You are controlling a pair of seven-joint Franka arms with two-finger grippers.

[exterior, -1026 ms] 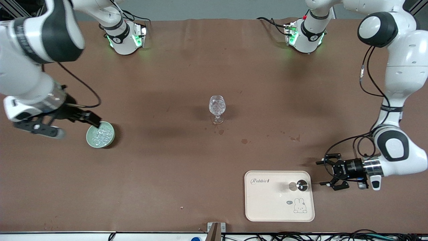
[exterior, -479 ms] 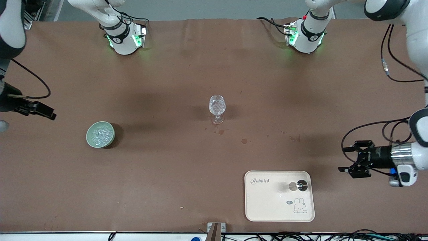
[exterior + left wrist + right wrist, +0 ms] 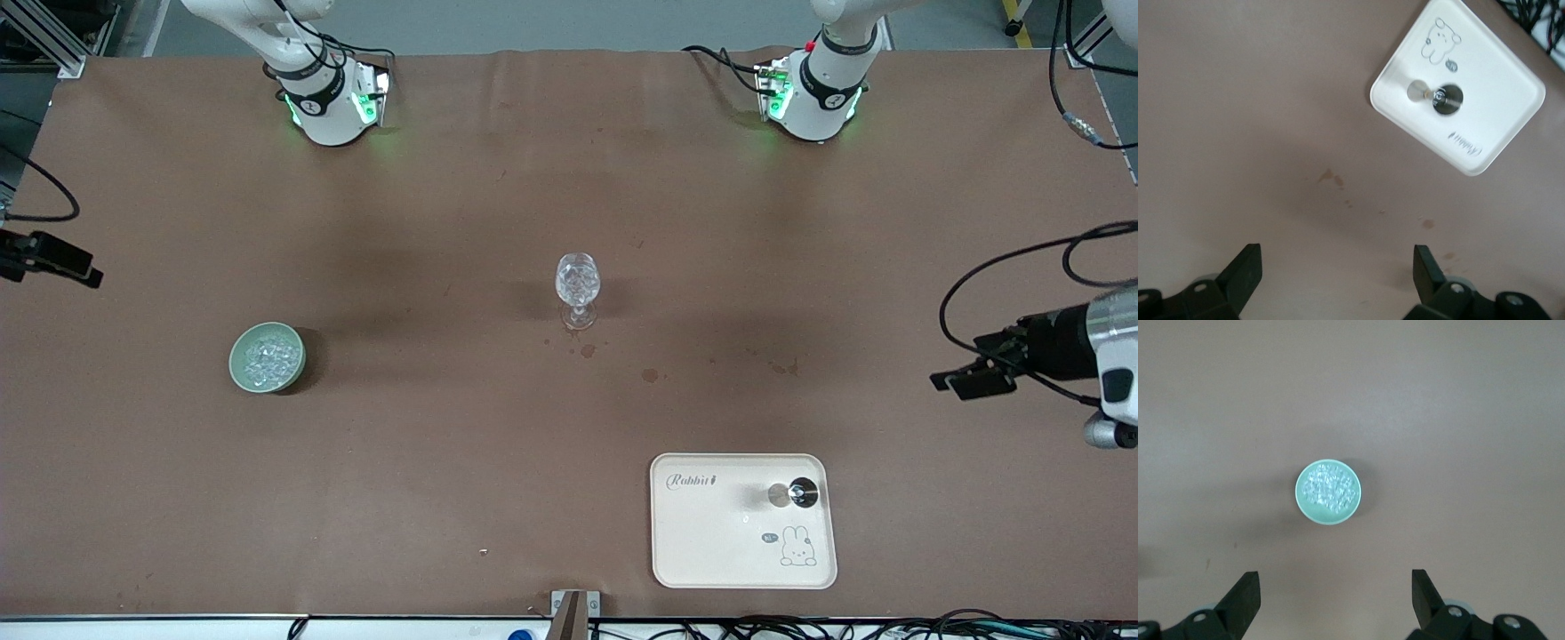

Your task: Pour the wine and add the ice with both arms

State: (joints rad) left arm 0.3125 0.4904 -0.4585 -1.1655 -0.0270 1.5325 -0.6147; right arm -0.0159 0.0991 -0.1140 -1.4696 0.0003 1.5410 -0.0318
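A clear cut-glass wine goblet (image 3: 578, 286) stands upright near the middle of a brown table (image 3: 462, 444); whether it holds wine or ice cannot be told. A pale green round bowl heaped with clear ice cubes (image 3: 267, 357) sits toward the right arm's end of the table, slightly nearer the front camera than the goblet. A cream rectangular tray printed with a rabbit (image 3: 711, 542) lies nearer the camera, toward the left arm's end, and carries a small round silver-and-black object (image 3: 803, 492) whose identity is unclear; it may be a bottle seen from above.

The left gripper (image 3: 1337, 267) hangs high over bare table at its arm's end, fingers spread wide and holding nothing. The right gripper (image 3: 1335, 587) hangs high above the ice bowl's area, fingers also wide apart and holding nothing.

This layout suits either arms about to reach in or arms drawn clear after finishing. Whichever applies, any approach to the goblet should probably be slow and from above, since its narrow stem looks easy to tip.
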